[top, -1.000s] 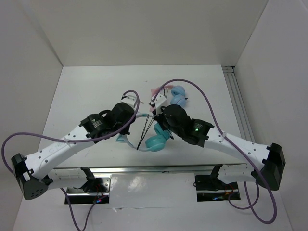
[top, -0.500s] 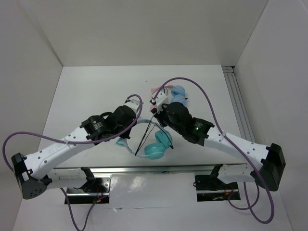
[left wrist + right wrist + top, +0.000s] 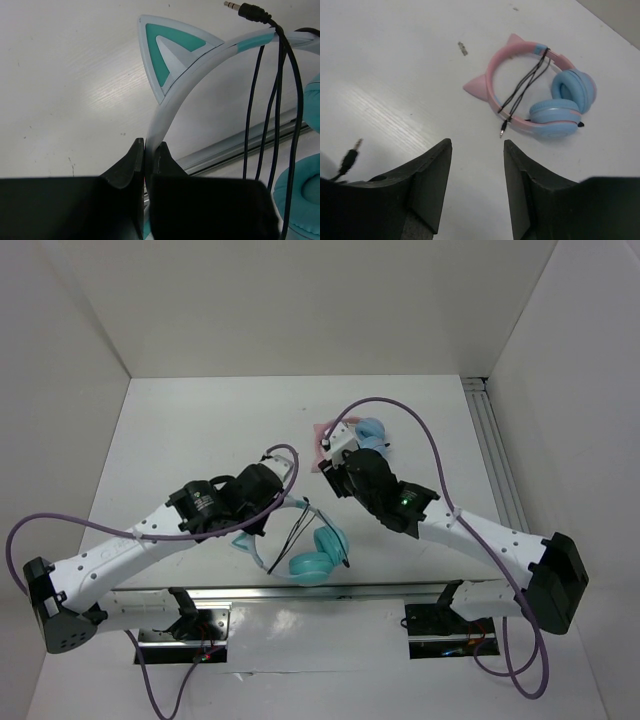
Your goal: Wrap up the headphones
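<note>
Since a second ago we have drawn the headphones [image 3: 318,558] back toward our bases, and our right arm has let go and pulled away toward the far side. They now hang nearest us, by the near edge of the table [image 3: 180,430], with the teal cups low. Our left gripper [image 3: 145,150] is clamped on the pale band [image 3: 172,95] just below one cat ear. The cable [image 3: 274,100] runs over the band in several black strands that drop toward the cups, and the plug [image 3: 244,9] pokes out free at the top. We judge the winding largely done. What is left seems to be securing that loose end and laying the set down, though from the overhead view we cannot tell how snug the turns sit. Further out, our right gripper [image 3: 477,150] hovers with its jaws spread and nothing between them. Beyond it lies the pink pair [image 3: 535,90], flat on the table with its own cable looped across its band. We see no container anywhere.
</note>
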You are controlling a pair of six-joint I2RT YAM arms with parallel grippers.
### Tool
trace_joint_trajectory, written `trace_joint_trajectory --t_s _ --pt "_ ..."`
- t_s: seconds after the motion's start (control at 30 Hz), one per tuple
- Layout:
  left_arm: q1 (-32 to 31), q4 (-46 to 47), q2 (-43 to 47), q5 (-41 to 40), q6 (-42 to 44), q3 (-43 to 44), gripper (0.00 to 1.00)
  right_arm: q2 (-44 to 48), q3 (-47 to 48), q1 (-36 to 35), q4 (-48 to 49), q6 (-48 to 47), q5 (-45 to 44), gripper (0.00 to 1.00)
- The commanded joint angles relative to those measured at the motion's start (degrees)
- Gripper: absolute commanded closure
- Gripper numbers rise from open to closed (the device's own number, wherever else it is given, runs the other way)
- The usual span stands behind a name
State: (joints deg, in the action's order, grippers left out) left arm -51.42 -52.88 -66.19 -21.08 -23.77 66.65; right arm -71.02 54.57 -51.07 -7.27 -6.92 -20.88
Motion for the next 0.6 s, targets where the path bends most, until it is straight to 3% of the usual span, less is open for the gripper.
trace_joint_trajectory --t_s 0.0,0.2,0.33,0.57 --pt "-0.4 -0.8 1.6 0.8 -0.2 3.2 1.00 -0.3 -0.4 1.1 2.9 1.2 -3.1 0.46" --pt "0.2 -2.0 -0.9 0.3 -1.3 4.9 1.00 0.9 -0.4 1.6 2.3 2.3 -2.4 0.39" --pt "0.7 -2.0 -2.0 -2.6 -3.9 5.4 1.00 4.4 1.5 1.6 0.4 6.6 -7.6 0.30" --pt "1.2 6.3 -8.5 -8.6 -15.9 4.4 1.00 11.8 6.2 1.6 -9.6 17.7 -22.2 0.00"
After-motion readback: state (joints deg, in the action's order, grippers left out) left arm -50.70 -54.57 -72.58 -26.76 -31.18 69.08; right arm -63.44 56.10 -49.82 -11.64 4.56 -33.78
